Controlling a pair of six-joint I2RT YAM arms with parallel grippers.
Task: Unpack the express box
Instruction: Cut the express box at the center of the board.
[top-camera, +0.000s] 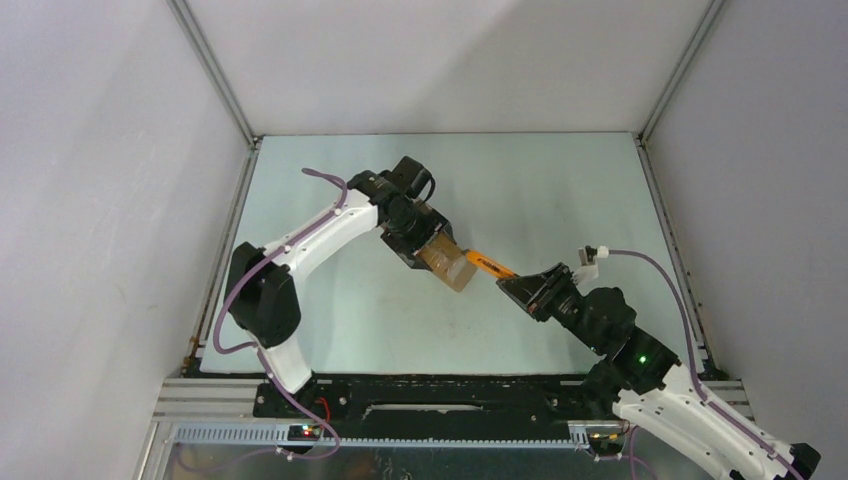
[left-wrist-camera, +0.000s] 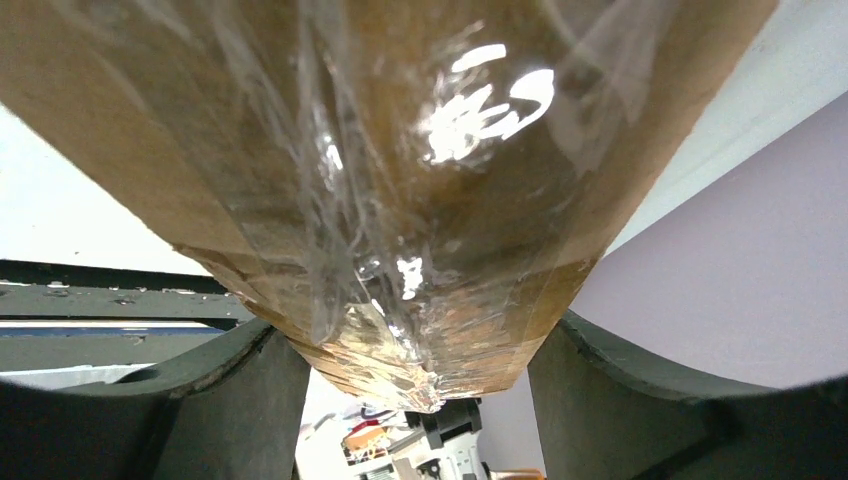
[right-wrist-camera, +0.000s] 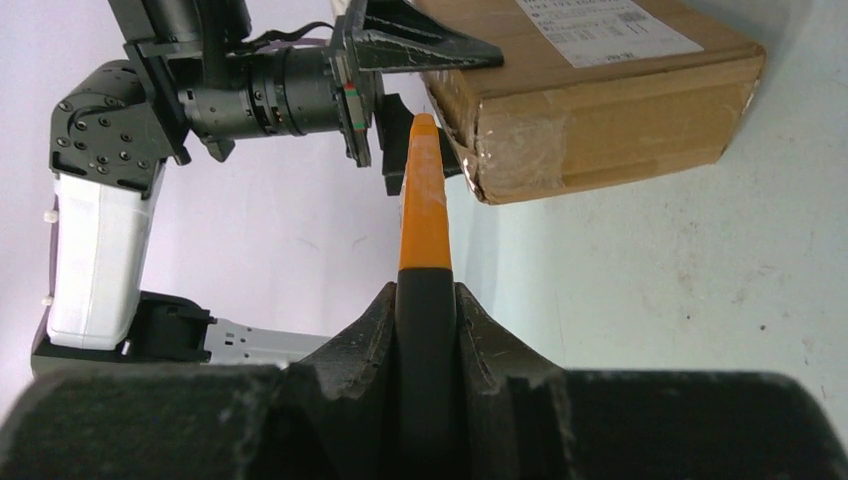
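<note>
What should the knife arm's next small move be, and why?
Probably ease the knife forward onto the taped end of the box. The right gripper is clamped on the knife, whose tip sits close beside that end; whether it touches is unclear. The left gripper holds the box.

Brown cardboard express box, white black-printed label, glossy clear tape; orange-and-black utility knife; pale greenish counter.

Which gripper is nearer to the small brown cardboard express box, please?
Left. The left gripper clamps the box itself; the right gripper, shut on the orange-and-black utility knife, stands apart from it.
</note>
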